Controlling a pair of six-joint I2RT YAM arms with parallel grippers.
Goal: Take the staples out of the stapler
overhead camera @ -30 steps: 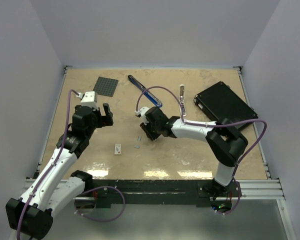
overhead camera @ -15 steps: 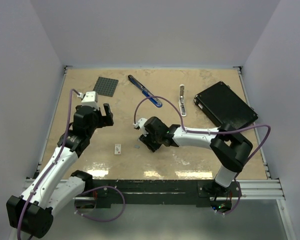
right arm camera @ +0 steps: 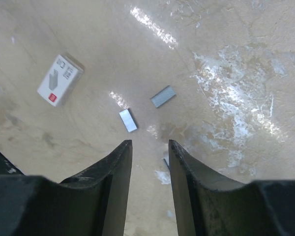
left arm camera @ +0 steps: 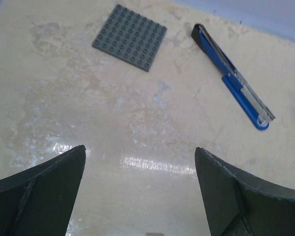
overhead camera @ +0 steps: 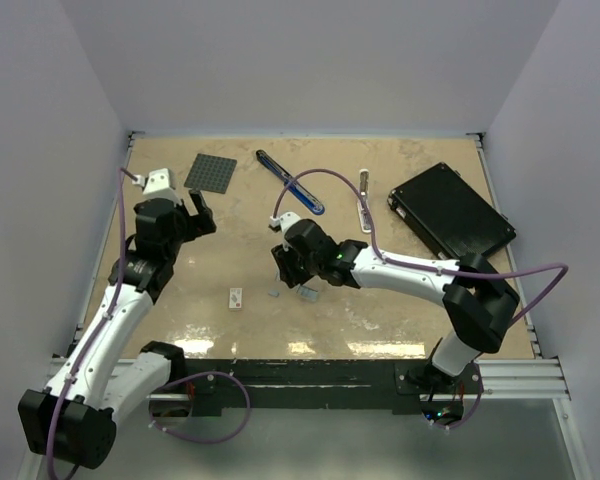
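The stapler (left arm camera: 238,91) is coloured blue and black with a silvery rail; the staples (right arm camera: 162,96) are seen as grey. A grey plate (left arm camera: 130,37) is patterned with studs, a white block (right arm camera: 60,80) is marked with red, and the table (left arm camera: 113,123) is mottled beige.

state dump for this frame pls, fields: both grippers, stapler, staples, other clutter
left gripper: open wide, empty
right gripper: jaws slightly apart, nothing between them
stapler: flat on table, silvery rail exposed, no gripper on it
staples: a few loose grey strips on table, just ahead of right gripper
other: grey studded plate, white block, black box, silver-white bar tool
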